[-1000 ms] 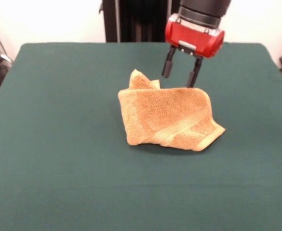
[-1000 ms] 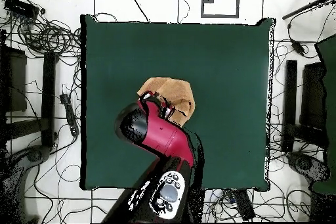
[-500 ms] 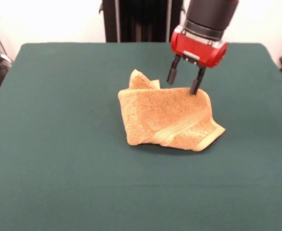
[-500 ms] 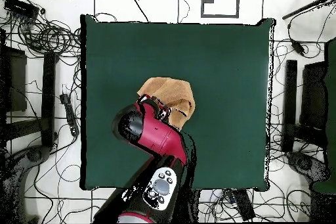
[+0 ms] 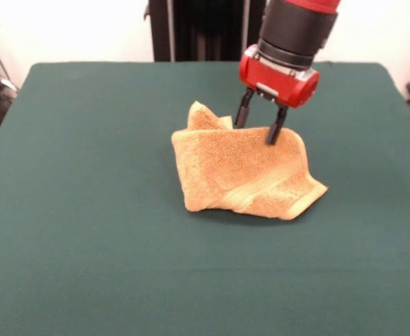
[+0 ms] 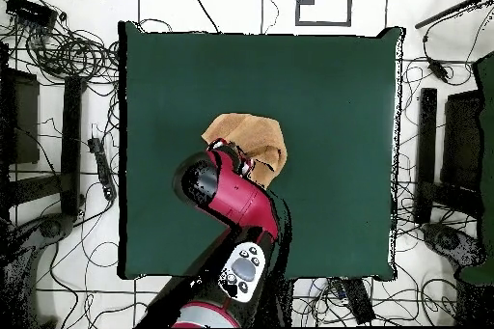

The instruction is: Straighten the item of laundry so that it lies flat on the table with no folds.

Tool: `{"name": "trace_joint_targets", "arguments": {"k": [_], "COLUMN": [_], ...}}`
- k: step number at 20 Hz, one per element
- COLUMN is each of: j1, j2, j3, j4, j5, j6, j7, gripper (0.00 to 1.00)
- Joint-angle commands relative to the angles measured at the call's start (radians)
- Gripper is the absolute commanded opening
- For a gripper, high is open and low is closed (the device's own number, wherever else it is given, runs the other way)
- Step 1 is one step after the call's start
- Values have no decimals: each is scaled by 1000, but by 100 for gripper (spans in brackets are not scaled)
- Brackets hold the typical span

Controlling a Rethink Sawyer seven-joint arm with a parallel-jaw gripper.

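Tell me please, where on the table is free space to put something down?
The green table is bare in front of the towel and to both its sides. It is crowded only at the towel's far edge, where the open tool hangs.

Bright, even light; soft shadows

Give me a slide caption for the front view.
Open gripper poised at the top fold of a crumpled orange towel on the green table.
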Motion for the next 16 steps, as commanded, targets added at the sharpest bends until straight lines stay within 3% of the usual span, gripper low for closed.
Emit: {"name": "trace_joint_targets", "arguments": {"k": [1, 14, 15, 16], "j1": [2, 13, 21, 29], "j2": [59, 101, 106, 110], "j3": [135, 107, 96, 85], "j4": [-25, -46, -53, -57], "j5": [78, 80, 77, 83], "j6": [-41, -56, -57, -49], "j7": [291, 270, 264, 270], "gripper": [100, 100, 0, 0]}}
